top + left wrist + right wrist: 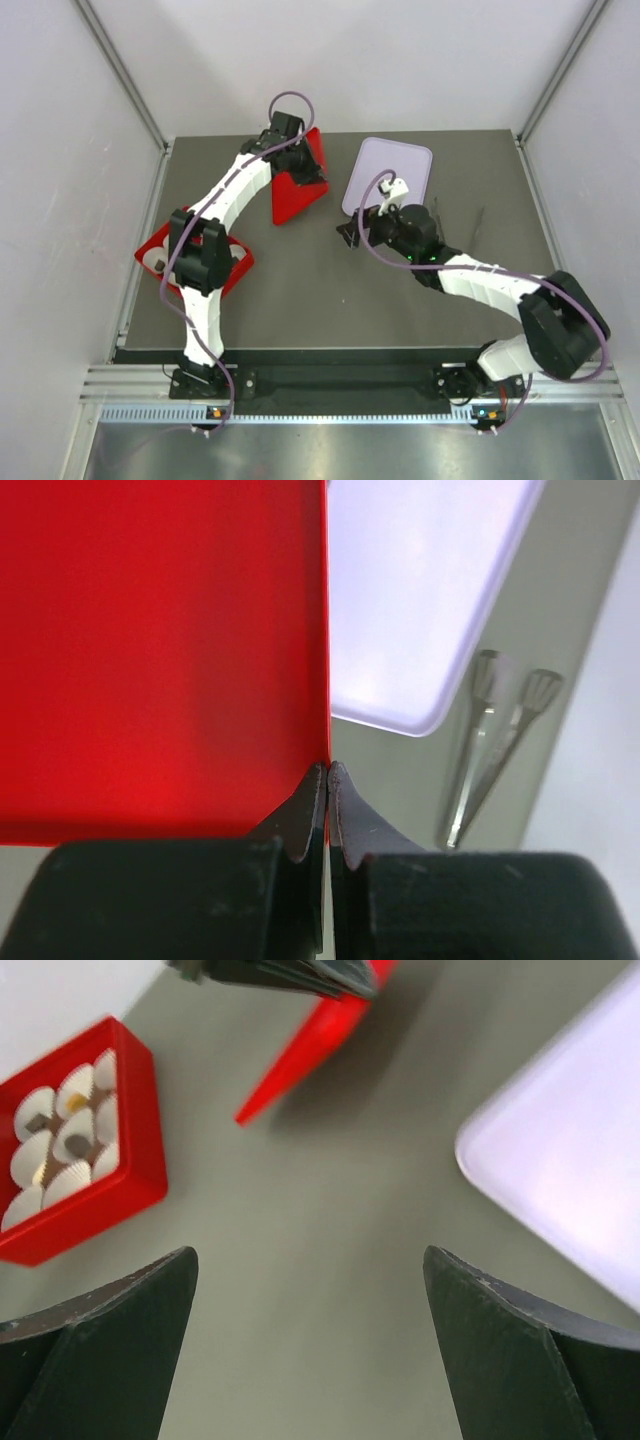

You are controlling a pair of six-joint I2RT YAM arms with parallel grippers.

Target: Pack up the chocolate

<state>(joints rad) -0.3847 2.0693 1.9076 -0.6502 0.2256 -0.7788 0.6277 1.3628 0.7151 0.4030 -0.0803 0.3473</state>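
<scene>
On the near-left part of the dark desk (330,300) sits the red box (140,1175), partly under the left arm in the top view; it is lined with white fluted paper cups (30,1155), and the chocolate (78,1145) lies inside them, small dark and tan pieces showing in several cups, though the count is hard to tell from here. Further in, over bare desk near the middle, hang the right fingers (350,233); they stand wide apart with nothing between them, the box off to one side of them and the tray's rounded corner to the other. Beyond, the left arm reaches to the far half of the desk; the left fingers (328,780) are pressed together on the edge of the red lid (150,650), which is tilted, with one corner pointing down toward the desk. Just right of the lid, at the far side, lies the pale lavender tray (400,165), flat on the desk and apart from the lid; the left wrist view also shows thin metal tongs (487,685) with slotted ends beside the tray.
</scene>
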